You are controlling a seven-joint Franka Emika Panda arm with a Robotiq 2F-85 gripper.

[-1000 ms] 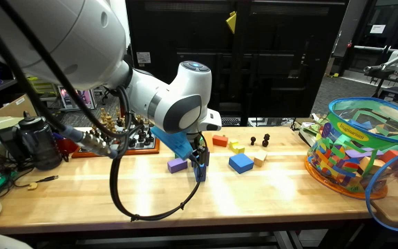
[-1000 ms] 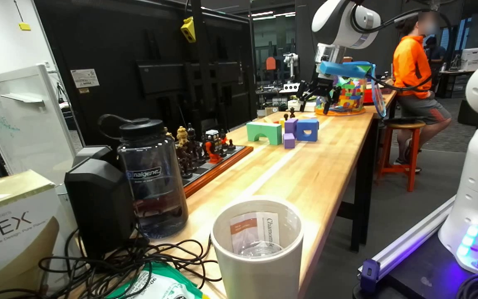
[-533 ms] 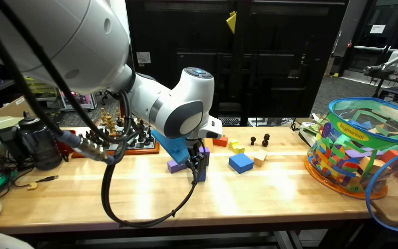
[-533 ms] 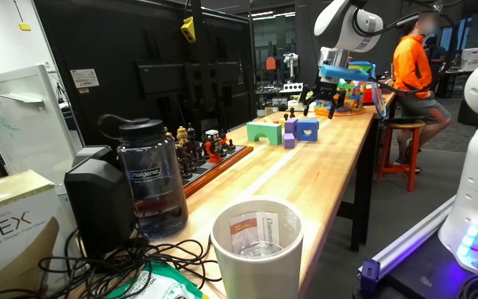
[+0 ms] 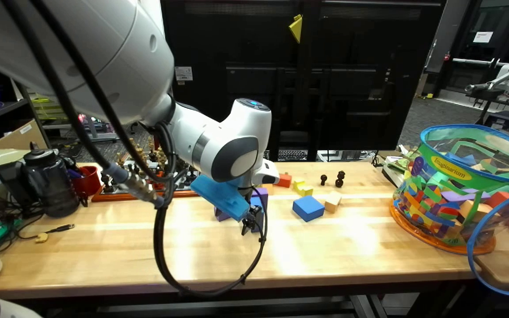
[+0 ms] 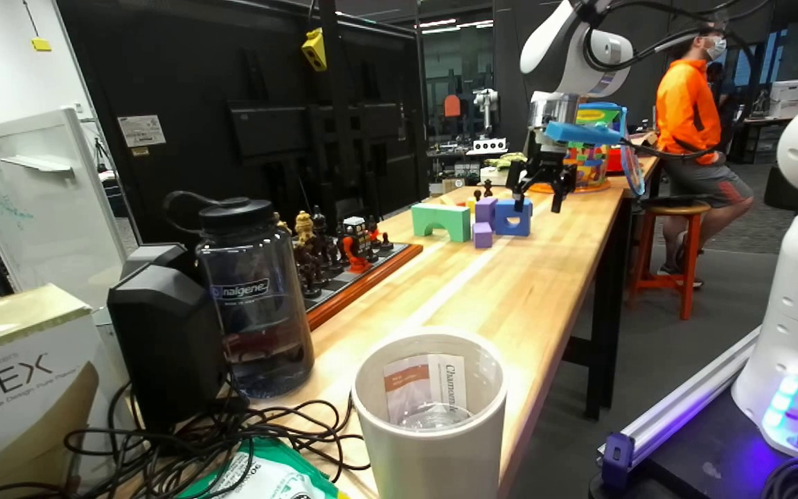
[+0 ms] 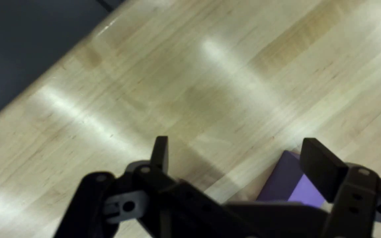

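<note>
1. The hand (image 7: 236,142) hovers over the tabletop (image 7: 177,82), fingers spread apart.
2. A purple block (image 7: 304,194) on it, right in the wrist view, partly hidden by a finger.
3. Left, in an exterior view: green arch (image 6: 440,212).

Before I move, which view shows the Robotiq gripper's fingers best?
The wrist view: both fingers appear large and clearly apart. Both exterior views show the gripper much smaller; in an exterior view, a black cable loops past it.

The robot's white arm (image 5: 113,57) slants in from ten o'clock in an exterior view; gripper (image 6: 537,208) points toward six, jaws apart.
</note>
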